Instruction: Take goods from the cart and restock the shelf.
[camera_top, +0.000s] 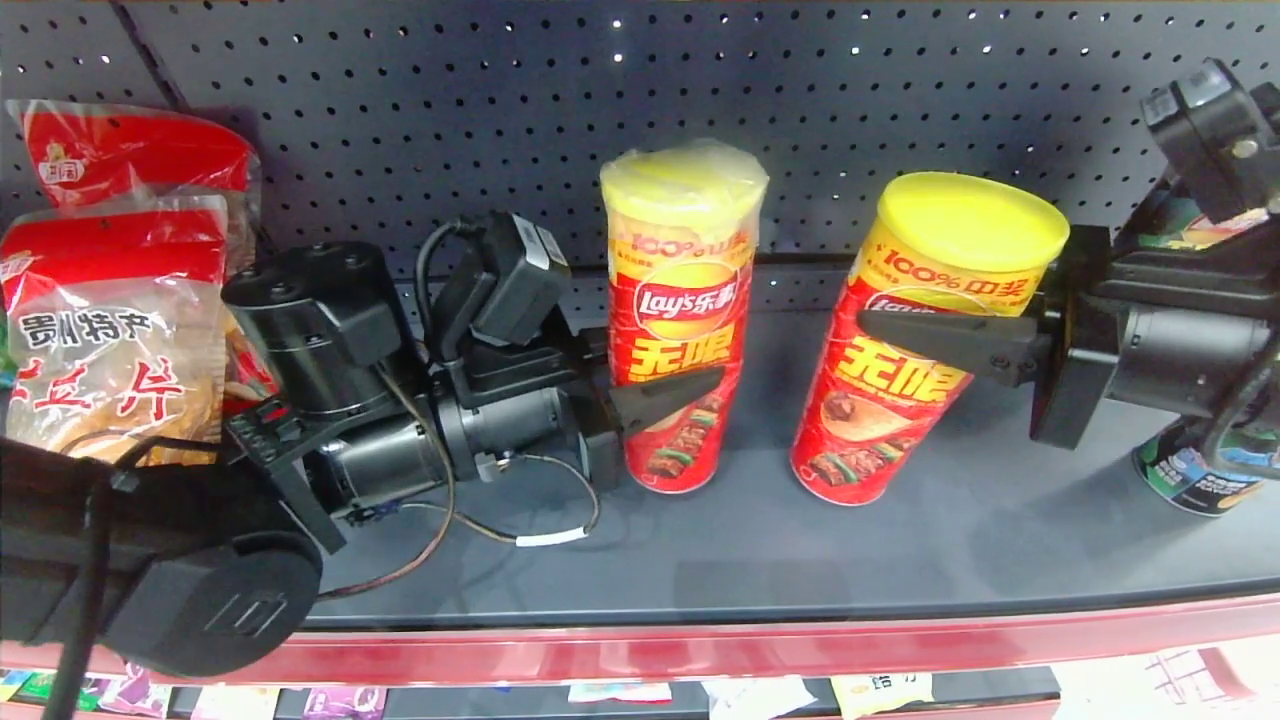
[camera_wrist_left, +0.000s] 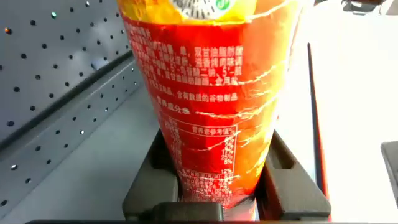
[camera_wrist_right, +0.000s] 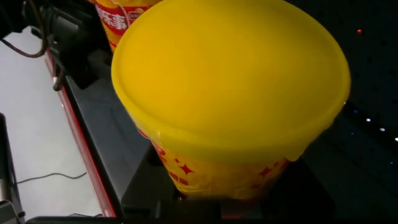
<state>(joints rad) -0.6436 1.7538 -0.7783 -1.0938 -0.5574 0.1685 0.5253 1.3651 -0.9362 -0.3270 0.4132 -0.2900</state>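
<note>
Tilted chip can (camera_top: 880, 440) is resting mid-depth on the shelf (camera_top: 800, 540), near the upright chip can (camera_top: 680, 250). Your right gripper (camera_top: 930, 345) is clamping the tilted one, your left gripper (camera_top: 680, 400) the upright one. You should be levelling its base flat before letting go.

left gripper (camera_top: 700, 375) level, jaws clamped on the upright can (camera_top: 680, 260); right gripper (camera_top: 905, 335) jaws clamp the tilted can (camera_top: 960, 225)
</note>
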